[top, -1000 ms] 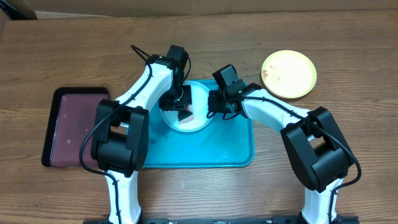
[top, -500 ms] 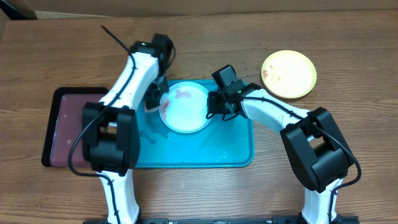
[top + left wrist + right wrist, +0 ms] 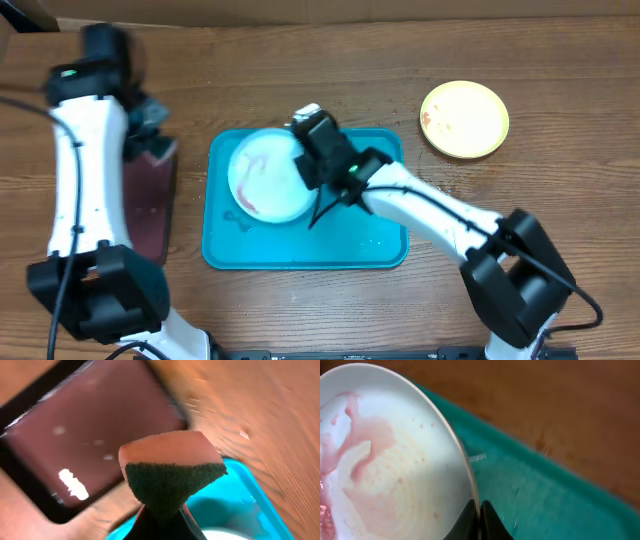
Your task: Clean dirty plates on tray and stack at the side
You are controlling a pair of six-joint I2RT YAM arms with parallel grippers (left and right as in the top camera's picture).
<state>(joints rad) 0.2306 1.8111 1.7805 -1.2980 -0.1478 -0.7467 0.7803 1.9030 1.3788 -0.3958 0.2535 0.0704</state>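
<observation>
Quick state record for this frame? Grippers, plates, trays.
left gripper: shut on sponge, by maroon tray
right gripper: shut on plate rim
plate: on blue tray, pink smears left
yellowish plate: on table, right of blue tray, small stain at its left edge
maroon tray: left of blue tray
stack: none visible

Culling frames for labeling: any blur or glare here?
Overhead: left arm motion-smeared near its top, rest sharp. Left wrist: sponge crisp, maroon tray behind it blurred, with white glare patches. Right wrist: plate soft, table blurred.
</observation>
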